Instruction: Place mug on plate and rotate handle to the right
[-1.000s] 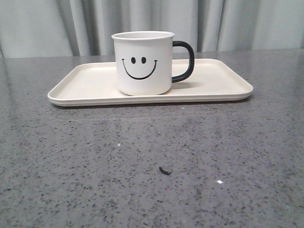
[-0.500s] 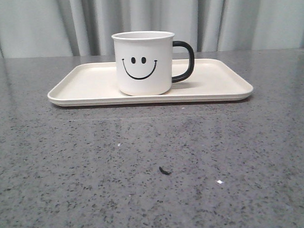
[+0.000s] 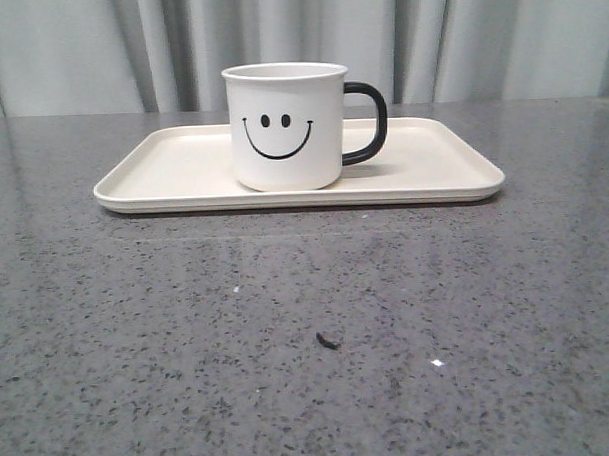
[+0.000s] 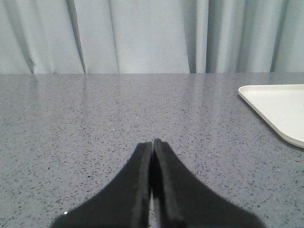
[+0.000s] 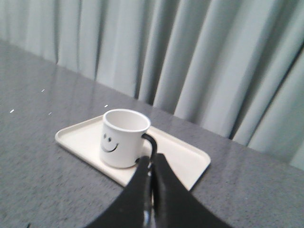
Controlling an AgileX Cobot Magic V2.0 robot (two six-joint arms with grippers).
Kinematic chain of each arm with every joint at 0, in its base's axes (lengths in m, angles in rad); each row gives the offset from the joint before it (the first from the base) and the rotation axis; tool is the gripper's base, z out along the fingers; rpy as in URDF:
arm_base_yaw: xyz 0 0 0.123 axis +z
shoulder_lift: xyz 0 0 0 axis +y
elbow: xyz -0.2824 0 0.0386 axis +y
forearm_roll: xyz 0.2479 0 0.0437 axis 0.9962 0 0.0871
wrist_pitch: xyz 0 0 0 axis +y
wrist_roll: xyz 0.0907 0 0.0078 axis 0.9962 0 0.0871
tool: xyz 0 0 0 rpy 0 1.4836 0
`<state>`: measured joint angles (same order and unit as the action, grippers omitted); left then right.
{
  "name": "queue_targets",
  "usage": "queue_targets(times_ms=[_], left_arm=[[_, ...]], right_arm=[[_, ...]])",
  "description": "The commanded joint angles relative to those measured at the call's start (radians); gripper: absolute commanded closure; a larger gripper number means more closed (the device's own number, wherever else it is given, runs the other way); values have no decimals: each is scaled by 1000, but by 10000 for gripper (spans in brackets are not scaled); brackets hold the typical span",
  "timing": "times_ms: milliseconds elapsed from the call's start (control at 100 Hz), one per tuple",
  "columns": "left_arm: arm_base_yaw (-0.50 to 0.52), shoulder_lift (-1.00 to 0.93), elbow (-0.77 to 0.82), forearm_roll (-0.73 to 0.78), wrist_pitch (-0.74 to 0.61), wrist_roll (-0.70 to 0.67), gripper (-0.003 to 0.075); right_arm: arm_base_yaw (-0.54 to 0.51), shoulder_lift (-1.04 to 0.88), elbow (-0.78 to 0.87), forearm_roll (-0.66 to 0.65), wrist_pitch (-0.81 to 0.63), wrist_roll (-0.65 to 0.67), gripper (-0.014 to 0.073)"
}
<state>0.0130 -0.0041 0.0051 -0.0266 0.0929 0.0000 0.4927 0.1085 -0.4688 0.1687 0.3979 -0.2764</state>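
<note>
standing upright on the plate [image 3: 182, 167], the mug [image 3: 286, 129] shows its smiley face to the front camera, and the handle [image 3: 369, 123] points to the right. the plate lies on the grey speckled worktop [image 3: 308, 328] before a pale curtain [image 3: 78, 51]. left end effector [image 4: 152, 144] has its fingers pressed together, holding nothing, over the bare worktop away from the plate. right end effector [image 5: 151, 161] is likewise closed and empty, apart from the mug.
</note>
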Motion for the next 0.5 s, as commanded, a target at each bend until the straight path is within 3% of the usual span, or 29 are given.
queue_targets(times_ms=[0,200,340,490], left_arm=[[3,-33,3,-11,-71,-7,739],[3,-33,3,-11,-71,-7,739],[3,-33,3,-11,-71,0,739],[3,-33,3,-11,-71,-7,739]], right_arm=[[-43,14,30,-73,-229,122,655],[-186,14,174,-271,-463,359,655],[-295,11,270,-279,-566,403,655],[-375,-36,347,-279,-569,406,655]])
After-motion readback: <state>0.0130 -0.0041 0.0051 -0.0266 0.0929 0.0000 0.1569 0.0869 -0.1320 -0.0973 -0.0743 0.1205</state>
